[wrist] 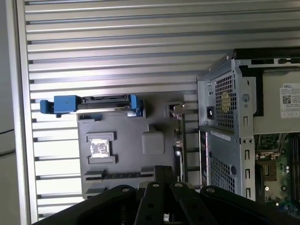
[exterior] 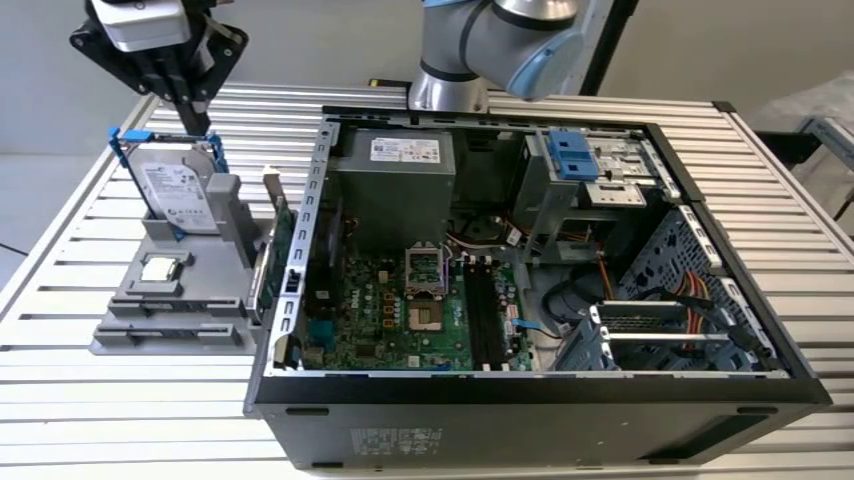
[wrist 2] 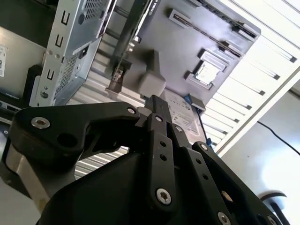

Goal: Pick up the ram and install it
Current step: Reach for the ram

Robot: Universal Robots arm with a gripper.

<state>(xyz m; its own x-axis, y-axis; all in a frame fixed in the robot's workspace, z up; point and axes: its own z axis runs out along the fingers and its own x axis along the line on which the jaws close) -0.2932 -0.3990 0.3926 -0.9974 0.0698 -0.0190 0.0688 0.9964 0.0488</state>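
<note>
Ram (wrist: 178,140) untouched; gripper (exterior: 200,122) closed on nothing, above grey holder (exterior: 167,335).
Could clip hard drive (exterior: 174,190) standing in holder; ram, on edge at holder's end opposite hard drive, thin enough to tilt under off-centre pinch.

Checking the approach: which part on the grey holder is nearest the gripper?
The blue-bracketed hard drive, upright just below the gripper; the chip and the ram sit farther off.

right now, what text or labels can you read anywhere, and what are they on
hard drive label: too small to read
power supply sticker: too small to read
computer case sticker: too small to read
nothing can be quoted
</note>
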